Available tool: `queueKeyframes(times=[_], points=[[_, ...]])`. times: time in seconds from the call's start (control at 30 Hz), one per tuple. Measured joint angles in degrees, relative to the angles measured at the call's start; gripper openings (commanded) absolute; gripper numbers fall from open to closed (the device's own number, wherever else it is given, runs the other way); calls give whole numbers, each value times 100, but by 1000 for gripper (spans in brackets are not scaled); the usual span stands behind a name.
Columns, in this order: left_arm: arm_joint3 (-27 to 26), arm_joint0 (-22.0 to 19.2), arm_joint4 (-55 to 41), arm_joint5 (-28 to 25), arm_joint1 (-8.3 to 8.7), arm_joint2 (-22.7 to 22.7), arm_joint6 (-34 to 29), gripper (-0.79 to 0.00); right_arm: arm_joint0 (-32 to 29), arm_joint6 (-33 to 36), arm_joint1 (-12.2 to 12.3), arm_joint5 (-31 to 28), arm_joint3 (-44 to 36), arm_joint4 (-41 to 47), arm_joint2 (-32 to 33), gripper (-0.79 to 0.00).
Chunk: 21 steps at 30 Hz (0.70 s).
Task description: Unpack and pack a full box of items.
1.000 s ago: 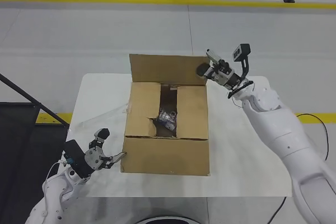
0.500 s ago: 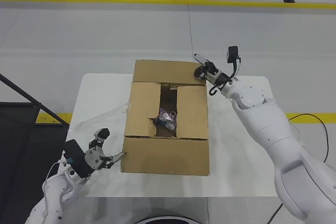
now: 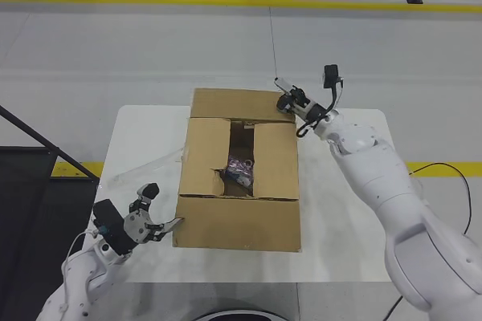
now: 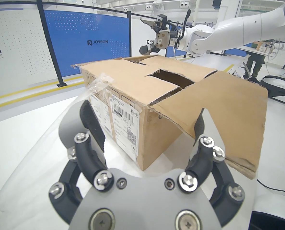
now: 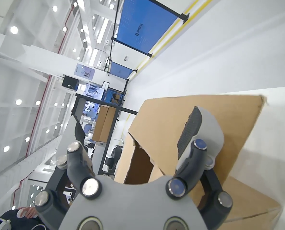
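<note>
Brown cardboard box [image 3: 275,168] upright, centre of table [image 3: 145,144]. Side flaps folded in, gap between; near and far flaps splayed outward. Purplish packet [image 3: 241,169] visible inside gap.

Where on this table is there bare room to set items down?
Best: the table right of the box, toward the near edge. Left of it, a clear plastic strip lies across. Crowded: left gripper at its near-left corner, right gripper at its far-right.

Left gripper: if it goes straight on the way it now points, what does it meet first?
Probably the cardboard box, at its near labelled corner, framed by the open jaws of the left gripper; depth is unclear.
</note>
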Motion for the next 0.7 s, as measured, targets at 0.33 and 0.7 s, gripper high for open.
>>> queueKeyframes(times=[0.33, 0.7], points=[[7, 108, -674, 198, -11, -115, 317, 0, -191, 2005, 128, -117, -889, 653, 470, 0], [150, 234, -1703, -141, 16, -582, 517, 0, -222, 2416, 182, 75, -1120, 682, 575, 0]])
